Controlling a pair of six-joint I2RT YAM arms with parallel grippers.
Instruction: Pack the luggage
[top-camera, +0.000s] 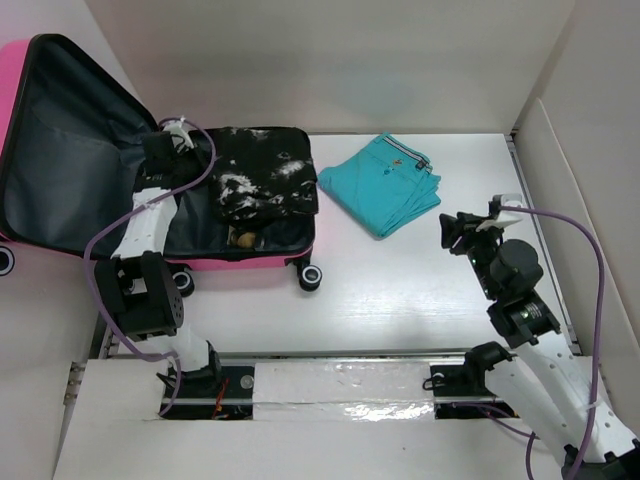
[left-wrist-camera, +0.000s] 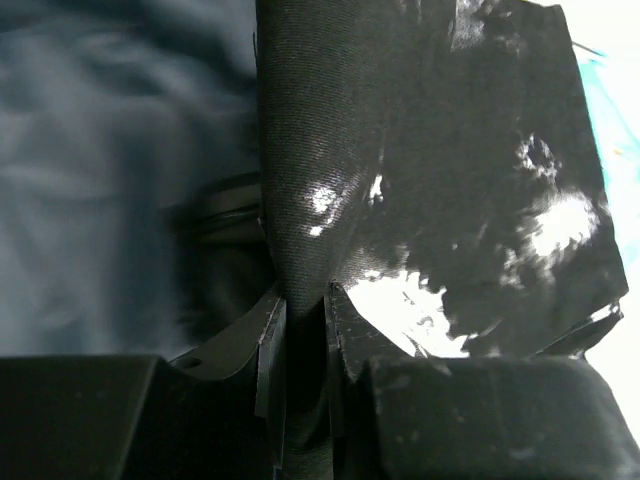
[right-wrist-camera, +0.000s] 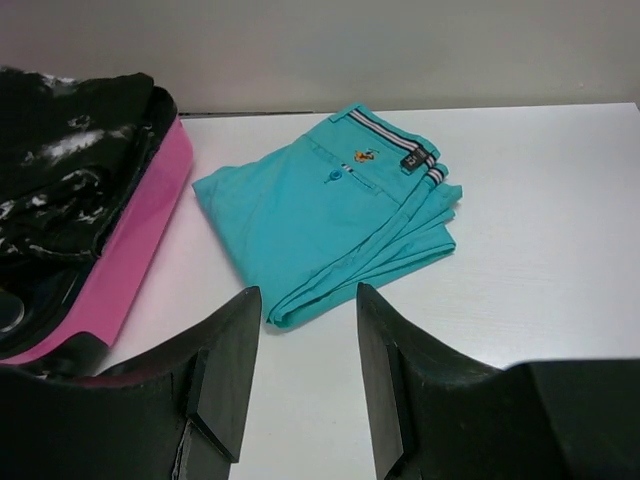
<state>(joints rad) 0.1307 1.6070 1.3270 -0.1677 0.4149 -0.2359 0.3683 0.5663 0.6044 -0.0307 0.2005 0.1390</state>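
Luggage (top-camera: 250, 263): left wrist alone shows fingers (left-wrist-camera: 262, 345) pinching cloth (left-wrist-camera: 420, 150).

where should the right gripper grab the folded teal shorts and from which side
Probably the stacked, layered edge of the teal shorts that faces the right gripper, near its middle. Come in low along the table from the near right, one finger under and one on top. They lie flat and folded, so pinching every layer should keep the fold together. The waistband faces away.

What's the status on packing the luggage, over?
Left gripper shut on black printed garment, inside open luggage. Right gripper open, empty, facing folded teal shorts on table. Nothing blocking the shorts.
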